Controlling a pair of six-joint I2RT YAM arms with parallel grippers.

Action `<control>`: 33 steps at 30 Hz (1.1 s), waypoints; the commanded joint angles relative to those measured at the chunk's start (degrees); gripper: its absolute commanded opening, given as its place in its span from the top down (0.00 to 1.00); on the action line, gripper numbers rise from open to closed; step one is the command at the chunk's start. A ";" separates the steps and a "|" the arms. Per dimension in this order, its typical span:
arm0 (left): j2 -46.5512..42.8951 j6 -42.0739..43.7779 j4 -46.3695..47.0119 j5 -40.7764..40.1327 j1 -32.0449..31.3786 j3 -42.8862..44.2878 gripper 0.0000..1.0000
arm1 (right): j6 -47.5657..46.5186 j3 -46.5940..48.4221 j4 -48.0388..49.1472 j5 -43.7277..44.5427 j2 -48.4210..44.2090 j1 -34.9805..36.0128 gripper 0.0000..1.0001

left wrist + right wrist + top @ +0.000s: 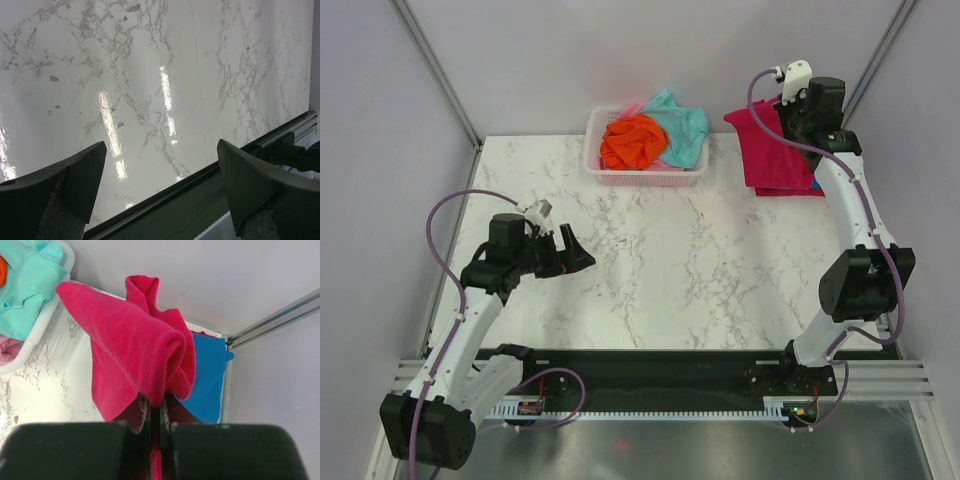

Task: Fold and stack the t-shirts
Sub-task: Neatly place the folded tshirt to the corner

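Observation:
A crimson red t-shirt (768, 148) hangs bunched at the back right of the table, over a blue t-shirt (817, 186). My right gripper (792, 118) is shut on the red shirt (135, 350) and holds a fold of it; the blue shirt (207, 375) lies flat beneath it. An orange shirt (633, 141), a mint-teal shirt (681, 128) and a pink one (630, 106) lie heaped in the white basket (642, 176). My left gripper (578, 255) is open and empty over bare marble at the left (161, 150).
The marble table (700, 270) runs to a black rail (650, 370) at the near edge. Grey walls with metal posts close in the back and sides. The basket's corner (45, 315) shows in the right wrist view.

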 commanded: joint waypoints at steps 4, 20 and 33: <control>0.85 1.28 2.10 1.16 -0.45 -0.36 0.00 | -2.10 4.65 3.27 -2.85 1.03 -2.95 1.00; 2.26 1.10 2.18 0.98 -0.89 -0.44 0.00 | -0.78 12.29 2.83 -7.16 11.66 -7.52 1.00; 4.36 1.19 2.18 0.89 -1.77 -0.53 0.00 | -3.42 19.50 8.71 -4.09 22.47 -9.89 1.00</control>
